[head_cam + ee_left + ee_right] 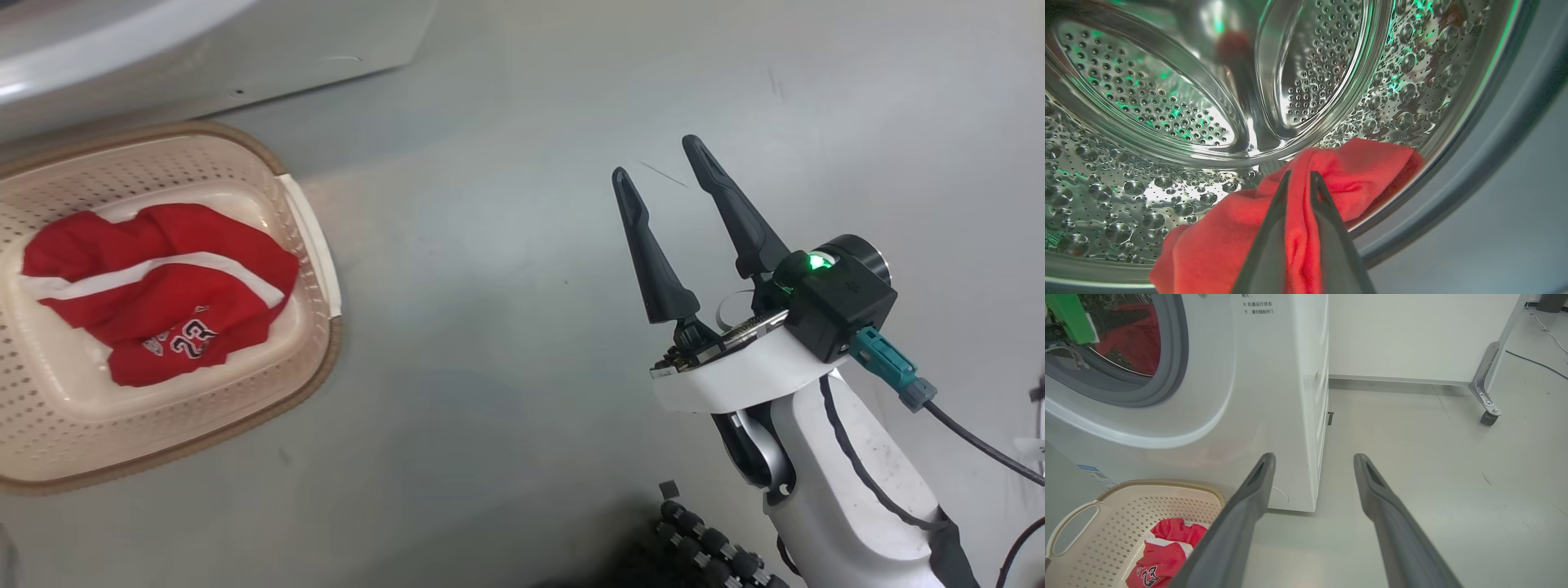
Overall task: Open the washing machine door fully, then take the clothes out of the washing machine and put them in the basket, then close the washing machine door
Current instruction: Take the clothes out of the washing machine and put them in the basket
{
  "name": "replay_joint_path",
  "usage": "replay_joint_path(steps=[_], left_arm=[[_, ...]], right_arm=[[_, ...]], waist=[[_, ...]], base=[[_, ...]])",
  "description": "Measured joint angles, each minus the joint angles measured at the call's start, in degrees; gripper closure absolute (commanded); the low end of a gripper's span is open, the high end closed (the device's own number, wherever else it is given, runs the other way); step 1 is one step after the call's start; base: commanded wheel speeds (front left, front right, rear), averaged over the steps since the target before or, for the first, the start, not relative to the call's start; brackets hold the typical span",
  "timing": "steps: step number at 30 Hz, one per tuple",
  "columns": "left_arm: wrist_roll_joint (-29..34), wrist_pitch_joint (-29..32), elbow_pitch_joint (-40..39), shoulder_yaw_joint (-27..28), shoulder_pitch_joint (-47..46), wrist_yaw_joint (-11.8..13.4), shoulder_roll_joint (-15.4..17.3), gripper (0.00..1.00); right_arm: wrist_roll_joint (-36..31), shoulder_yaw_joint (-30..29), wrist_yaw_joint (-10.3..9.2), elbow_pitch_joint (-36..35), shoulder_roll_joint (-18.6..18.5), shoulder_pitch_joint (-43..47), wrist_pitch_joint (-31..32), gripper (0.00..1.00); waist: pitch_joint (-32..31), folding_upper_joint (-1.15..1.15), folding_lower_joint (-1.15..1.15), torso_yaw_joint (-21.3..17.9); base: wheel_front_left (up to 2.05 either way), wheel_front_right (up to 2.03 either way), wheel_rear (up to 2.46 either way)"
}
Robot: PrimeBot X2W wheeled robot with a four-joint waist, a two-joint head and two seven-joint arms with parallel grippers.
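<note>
The left gripper [1299,174] clamps a red fabric garment [1367,171] low inside the shiny perforated steel drum [1147,102] of the white washing machine [1274,396], while the right gripper [657,159] hangs spread, empty, near the cream perforated plastic basket [163,163] holding a red white-striped "23" jersey [163,286].

My right tool [656,157] has two long black fingers [657,269], thin at the tips. Behind them is a black box [841,306] with a green light [817,261] and a blue-green plug [886,367] on a black cable [980,445]. My arm [849,498] is white.
</note>
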Motion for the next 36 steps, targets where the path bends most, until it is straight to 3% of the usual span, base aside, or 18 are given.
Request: replay_joint_path(steps=[14, 36], left_arm=[[-1.4, -13.2, -5.4, -1.0, 13.4, 1.2, -6.9, 1.00], [0.6, -22.7, -19.1, -1.7, 25.4, 2.1, -6.5, 1.00]], right_arm=[[-2.6, -3.3, 0.98, 4.4, -0.4, 2.4, 0.0, 0.00], [-3.7, -6.5, 1.51, 7.0, -0.8, 9.3, 0.0, 0.00]], waist=[[-8.5, 0.00, -0.01, 6.8], [-23.2, 0.00, -0.01, 13.8]], base=[[0.00, 0.00, 0.00], [0.00, 0.00, 0.00]])
